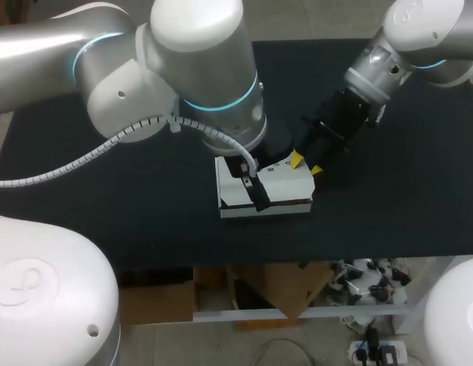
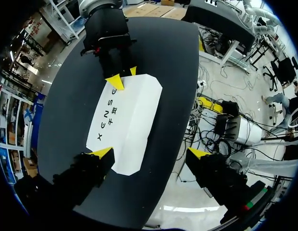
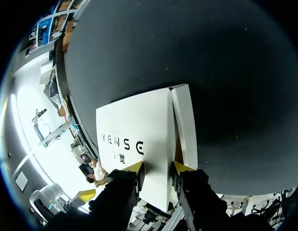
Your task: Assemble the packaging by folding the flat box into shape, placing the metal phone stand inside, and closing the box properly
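Box [image 1: 278, 191], white and folded into shape, sits on the black table [image 1: 84, 198] near its front edge. In the head view my left arm [image 1: 198, 69] hides part of the box; the left wrist view shows its whole top. My left gripper [image 2: 150, 153] is spread wide and holds nothing, with one fingertip [image 2: 104, 153] at the box's near edge and the other clear of it. My right gripper [image 3: 157, 167] stands at the far end; whether it grips I cannot tell. Only the right wrist view shows a side flap [image 3: 185, 122] slightly ajar.
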You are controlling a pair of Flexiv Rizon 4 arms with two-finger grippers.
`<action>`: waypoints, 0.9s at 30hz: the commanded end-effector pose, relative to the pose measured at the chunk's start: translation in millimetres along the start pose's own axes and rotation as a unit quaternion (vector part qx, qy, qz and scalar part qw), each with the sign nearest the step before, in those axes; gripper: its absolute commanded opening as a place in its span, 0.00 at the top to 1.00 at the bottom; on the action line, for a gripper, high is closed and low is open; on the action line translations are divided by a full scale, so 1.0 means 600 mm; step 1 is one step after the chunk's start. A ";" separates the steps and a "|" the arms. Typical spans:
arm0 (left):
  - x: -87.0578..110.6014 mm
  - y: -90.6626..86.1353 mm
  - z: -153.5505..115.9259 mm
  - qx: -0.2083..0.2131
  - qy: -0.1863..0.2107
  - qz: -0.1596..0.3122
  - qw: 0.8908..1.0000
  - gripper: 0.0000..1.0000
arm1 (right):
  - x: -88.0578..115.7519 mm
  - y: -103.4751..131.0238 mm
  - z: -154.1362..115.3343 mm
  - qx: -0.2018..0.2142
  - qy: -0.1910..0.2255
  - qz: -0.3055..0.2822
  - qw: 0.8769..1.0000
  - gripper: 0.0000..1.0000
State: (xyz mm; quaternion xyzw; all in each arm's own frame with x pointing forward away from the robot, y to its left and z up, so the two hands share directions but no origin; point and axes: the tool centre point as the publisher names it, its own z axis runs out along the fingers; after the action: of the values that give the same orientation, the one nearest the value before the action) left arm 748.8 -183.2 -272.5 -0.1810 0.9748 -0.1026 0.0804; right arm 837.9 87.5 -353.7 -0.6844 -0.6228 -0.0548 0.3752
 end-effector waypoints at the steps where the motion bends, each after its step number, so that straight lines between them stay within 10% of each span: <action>1: 0.002 -0.002 0.000 -0.002 -0.003 -0.001 1.000 0.00 | 0.000 -0.001 0.001 0.000 0.000 0.000 1.000 0.62; 27: -0.043 0.014 0.064 -0.015 -0.009 0.051 0.999 0.00 | 0.000 -0.001 0.001 0.000 0.000 0.000 1.000 0.64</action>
State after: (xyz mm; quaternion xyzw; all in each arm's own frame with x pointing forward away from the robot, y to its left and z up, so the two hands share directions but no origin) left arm 776.2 -169.8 -306.0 -0.1301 0.9836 -0.0878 0.0884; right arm 837.9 87.4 -353.6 -0.6844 -0.6228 -0.0548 0.3752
